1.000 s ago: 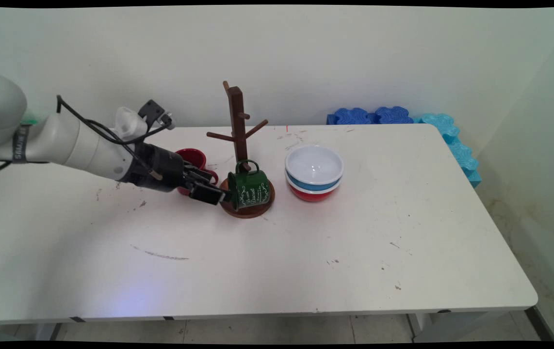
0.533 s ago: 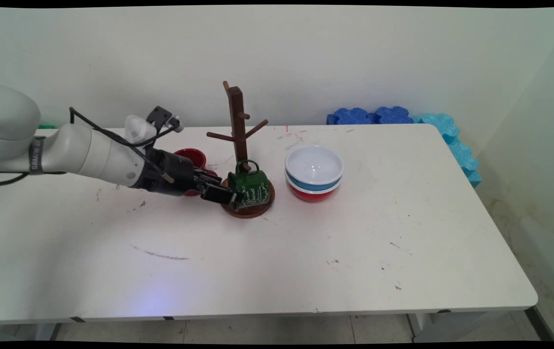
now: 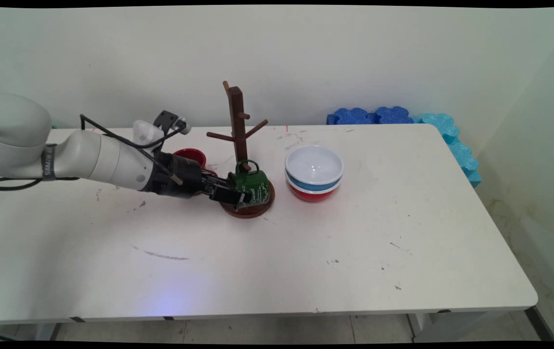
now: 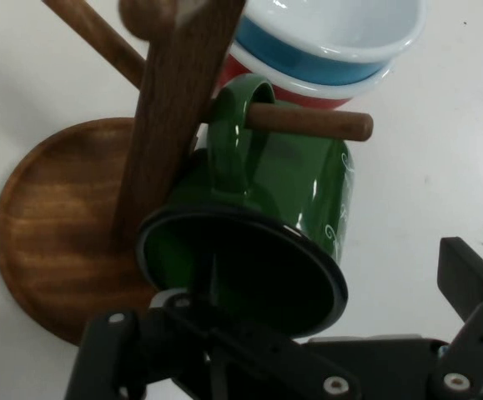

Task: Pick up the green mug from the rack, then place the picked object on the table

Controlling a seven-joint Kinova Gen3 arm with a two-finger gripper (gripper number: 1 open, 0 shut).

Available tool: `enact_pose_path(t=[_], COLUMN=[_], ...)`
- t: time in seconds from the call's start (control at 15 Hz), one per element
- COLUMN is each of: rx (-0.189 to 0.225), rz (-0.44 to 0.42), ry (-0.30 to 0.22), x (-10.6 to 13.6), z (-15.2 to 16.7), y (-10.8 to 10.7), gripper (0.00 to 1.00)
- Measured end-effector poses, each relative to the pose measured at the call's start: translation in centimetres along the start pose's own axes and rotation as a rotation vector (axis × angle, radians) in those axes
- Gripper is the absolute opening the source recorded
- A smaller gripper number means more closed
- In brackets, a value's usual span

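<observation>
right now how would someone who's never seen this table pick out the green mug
Find the wooden mug tree near the middle of the white table. The green mug hangs by its handle from a low peg, with white lettering, unlike the red mug behind the gripper.

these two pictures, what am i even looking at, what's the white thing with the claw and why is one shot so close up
The white thing is a robot arm with a black two-finger claw at its end. One picture comes from a fixed camera looking down across the white table. The close one comes from a camera on the arm's hand, looking along the claw, so everything appears large and tilted.

On the table stands a dark wooden mug tree on a round base. A green enamel mug with white lettering hangs by its handle on a low peg. The claw is right at the mug's open rim, with one finger seeming to reach inside. It has not closed on the rim. Behind the arm sits a red mug. Right of the tree are stacked bowls, white, blue and red.
</observation>
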Motion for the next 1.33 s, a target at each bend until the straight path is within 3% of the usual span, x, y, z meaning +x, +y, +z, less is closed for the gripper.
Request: enact_pose_path(t=[0.27,0.33,1.33], rx=[-0.007,-0.008,-0.022], rz=[-0.008,-0.009,0.014], ry=[0.004,0.004,0.0], x=[-0.1,-0.1,0.3], z=[0.6,0.7,1.5], y=[-0.1,-0.1,-0.3], gripper=[1.0,0.0,0.0])
